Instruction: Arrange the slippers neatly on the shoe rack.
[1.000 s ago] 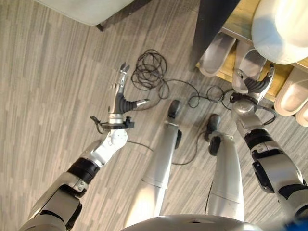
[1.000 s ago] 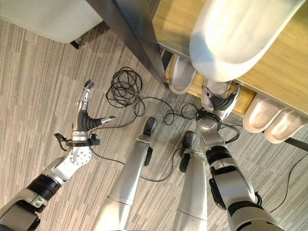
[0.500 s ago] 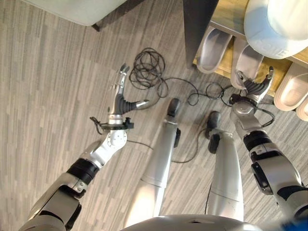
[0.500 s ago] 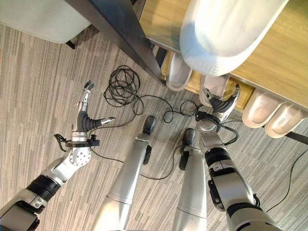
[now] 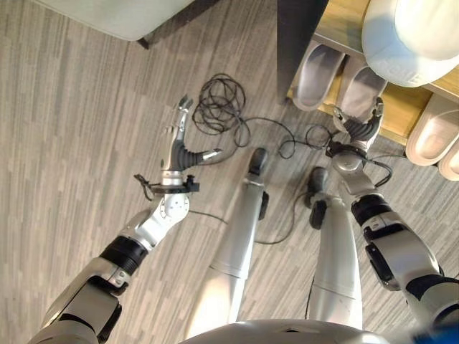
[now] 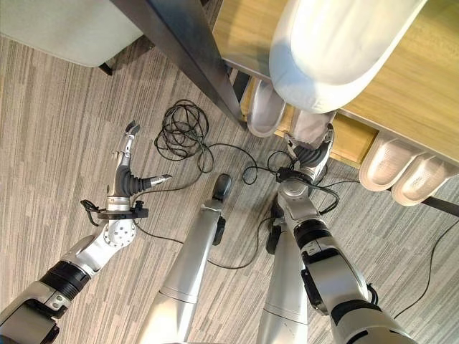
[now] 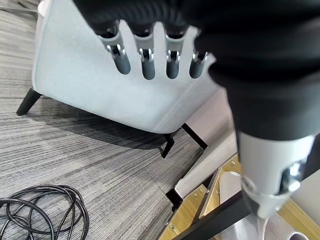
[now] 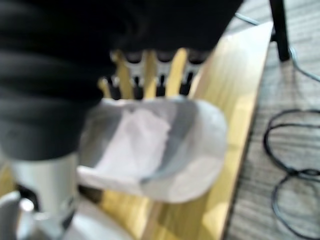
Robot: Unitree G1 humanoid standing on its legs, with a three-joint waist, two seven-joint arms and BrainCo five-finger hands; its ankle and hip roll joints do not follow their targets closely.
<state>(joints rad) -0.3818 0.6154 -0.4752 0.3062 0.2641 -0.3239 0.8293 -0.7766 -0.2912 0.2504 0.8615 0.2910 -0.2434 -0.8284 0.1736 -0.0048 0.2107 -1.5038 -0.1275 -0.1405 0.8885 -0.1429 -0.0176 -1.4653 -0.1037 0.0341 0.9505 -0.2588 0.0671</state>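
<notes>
While the right hand point(image 5: 356, 127) reaches onto the lower shelf of the shoe rack point(image 6: 351, 140), its fingers and thumb are open at the heel end of a pale grey slipper point(image 8: 160, 150), which lies on the wooden shelf with its toe pointing inward. A second slipper point(image 5: 318, 64) sits just beside it toward the robot's left, and two more slippers point(image 6: 405, 168) lie further along the same shelf toward the robot's right. In my judgement the step in hand is the placing or squaring-up of the first slipper next to its neighbour; the placement looks nearly complete. The next move calls for settling the slipper parallel to the second slipper, then backing away from it cleanly without dragging it askew. The left hand point(image 5: 181, 140) hangs idle over the floor, well apart from the rack, fingers straight and holding nothing. Obstructions noted: the rack's dark upright post point(image 6: 183, 50) stands close to the second slipper, a large white rounded object point(image 6: 337, 43) on the upper level overhangs the working area and hides part of the shelf, and a pale upholstered chair point(image 7: 100, 80) stands away from the rack, clear of the work.
</notes>
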